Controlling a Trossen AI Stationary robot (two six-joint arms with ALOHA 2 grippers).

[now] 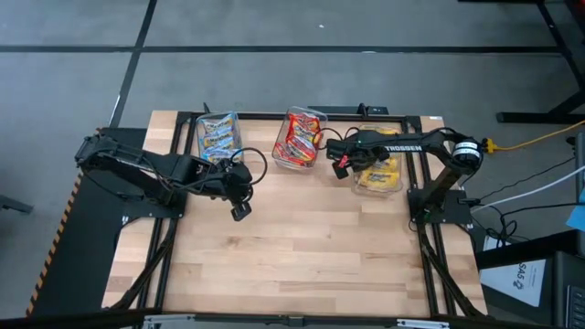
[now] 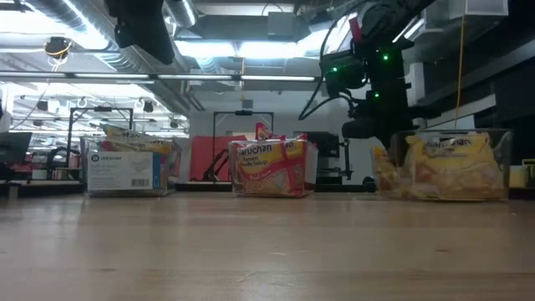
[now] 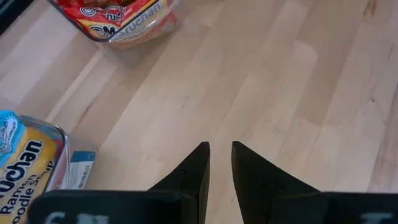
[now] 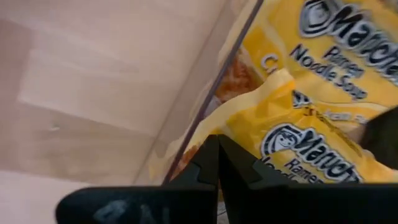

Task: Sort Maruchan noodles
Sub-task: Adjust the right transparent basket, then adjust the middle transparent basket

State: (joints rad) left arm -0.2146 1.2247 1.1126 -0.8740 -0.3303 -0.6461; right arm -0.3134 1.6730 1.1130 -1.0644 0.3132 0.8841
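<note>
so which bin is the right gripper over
The clear bin of yellow Maruchan packets, the rightmost of the three. The right gripper hangs at its edge, shut and empty; the red and blue bins sit farther left.

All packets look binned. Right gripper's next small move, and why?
Probably lift the right gripper straight up and back toward its side. Its fingers are shut and empty beside the wall of the bin of yellow packets, and no loose packet shows on the table. The blue packets and red packets sit in their own bins, and the left gripper hovers over bare wood.
</note>
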